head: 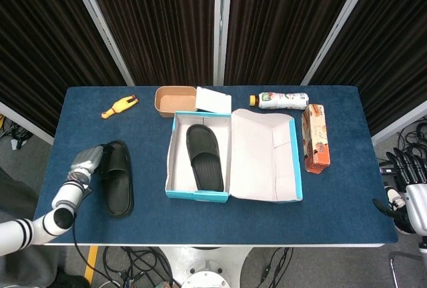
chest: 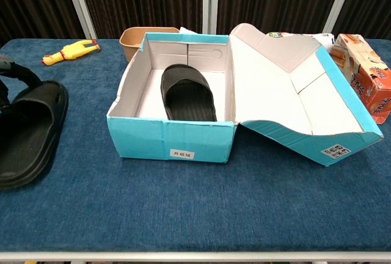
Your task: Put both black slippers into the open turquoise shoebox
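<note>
Head view: dark curtains hang behind a blue table (head: pixel 333 201). Two slippers: one (head: pixel 203 157) lies in the shoebox (head: pixel 175 168), the other (head: pixel 117 177) lies left of it on the table. The left hand (head: pixel 87 161) rests at its edge; I can't tell if it grips. The right hand (head: pixel 402 175) hangs spread and empty off the table.

Chest view: only a few left fingers (chest: pixel 18 74) show by the loose slipper (chest: pixel 27 131). A shallow grip, I'd judge, could let it slip or catch the box wall.

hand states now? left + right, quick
Left hand: at the slipper on the table; whether it grips it cannot be told.
Right hand: off the table's right edge, fingers apart, holding nothing.
</note>
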You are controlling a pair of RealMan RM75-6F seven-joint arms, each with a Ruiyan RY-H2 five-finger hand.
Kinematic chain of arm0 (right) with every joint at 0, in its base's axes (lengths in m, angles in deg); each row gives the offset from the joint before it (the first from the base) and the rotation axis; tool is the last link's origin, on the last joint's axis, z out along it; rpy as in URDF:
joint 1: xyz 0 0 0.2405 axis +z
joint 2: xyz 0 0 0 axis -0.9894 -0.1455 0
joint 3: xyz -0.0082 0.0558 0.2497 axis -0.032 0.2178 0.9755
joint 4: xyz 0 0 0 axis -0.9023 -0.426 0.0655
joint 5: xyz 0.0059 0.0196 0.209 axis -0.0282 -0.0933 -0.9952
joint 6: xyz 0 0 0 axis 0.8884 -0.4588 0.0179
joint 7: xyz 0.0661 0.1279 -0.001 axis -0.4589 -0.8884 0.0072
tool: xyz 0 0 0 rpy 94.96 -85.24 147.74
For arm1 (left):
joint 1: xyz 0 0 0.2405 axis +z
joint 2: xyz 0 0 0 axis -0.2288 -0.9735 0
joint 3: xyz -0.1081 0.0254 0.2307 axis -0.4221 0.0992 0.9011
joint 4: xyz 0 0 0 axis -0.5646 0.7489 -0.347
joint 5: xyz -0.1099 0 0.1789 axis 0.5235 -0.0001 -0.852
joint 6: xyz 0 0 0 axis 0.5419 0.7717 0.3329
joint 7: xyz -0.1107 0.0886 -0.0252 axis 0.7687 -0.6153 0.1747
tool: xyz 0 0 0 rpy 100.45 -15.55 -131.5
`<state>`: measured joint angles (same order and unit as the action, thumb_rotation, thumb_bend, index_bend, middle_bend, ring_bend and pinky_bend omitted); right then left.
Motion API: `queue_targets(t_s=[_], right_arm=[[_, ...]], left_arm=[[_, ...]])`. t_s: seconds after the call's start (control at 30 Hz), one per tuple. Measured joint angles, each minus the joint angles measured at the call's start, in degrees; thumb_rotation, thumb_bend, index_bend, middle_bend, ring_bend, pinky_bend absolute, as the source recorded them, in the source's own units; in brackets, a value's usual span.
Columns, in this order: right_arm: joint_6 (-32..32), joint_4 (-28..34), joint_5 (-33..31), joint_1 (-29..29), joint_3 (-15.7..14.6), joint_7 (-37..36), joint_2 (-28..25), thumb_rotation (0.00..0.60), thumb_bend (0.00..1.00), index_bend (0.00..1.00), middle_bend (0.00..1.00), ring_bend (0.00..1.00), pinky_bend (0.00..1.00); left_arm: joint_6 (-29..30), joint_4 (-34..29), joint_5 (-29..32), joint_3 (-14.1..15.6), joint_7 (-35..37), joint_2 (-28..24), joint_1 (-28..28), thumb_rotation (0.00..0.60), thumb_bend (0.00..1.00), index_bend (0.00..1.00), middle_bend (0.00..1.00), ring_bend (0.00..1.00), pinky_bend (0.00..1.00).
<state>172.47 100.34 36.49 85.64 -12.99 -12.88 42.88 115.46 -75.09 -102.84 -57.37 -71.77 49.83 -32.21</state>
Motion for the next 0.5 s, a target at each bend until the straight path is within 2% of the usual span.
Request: queue_targets(t_s=[0.07,0.17,0.33,0.5], right_arm=[[0.15,-0.14,-0.02,-0.01,0.06,-0.12,0.12,0.6,0.05,0.0,0.04,0.0,0.0],[0.24,-0.32,-0.05,-0.01,0.09,-0.25,0.22,0.6,0.05,0.0,0.04,0.0,0.0],[0.27,-0.51,-0.07,0.09,0.17,-0.42,0.29,0.6,0.05,0.0,0.04,0.0,0.0],[0.37,-0.78,-0.07,0.1,0.18,-0.59,0.38,0.6,0.05,0.0,0.04,0.0,0.0]], left_arm=[[-0.09,1.03,0.21,-0.8,1.95,0.58,0.29,0.6,0.0,0.5,0.46,0.83,0.83],[-0.46,1.79,0.02,-2.15,4.82,0.57,0.98,0.6,0.0,0.54,0.51,0.83,0.85],[-0.22,0.41,-3.24,-4.84,9.64,-2.15,2.92,0.6,0.0,0.54,0.51,0.83,0.85],[1.2,-2.63,-8.21,-9.15,16.61,-5.65,5.56,0.6,0.0,0.54,0.51,0.82,0.85]])
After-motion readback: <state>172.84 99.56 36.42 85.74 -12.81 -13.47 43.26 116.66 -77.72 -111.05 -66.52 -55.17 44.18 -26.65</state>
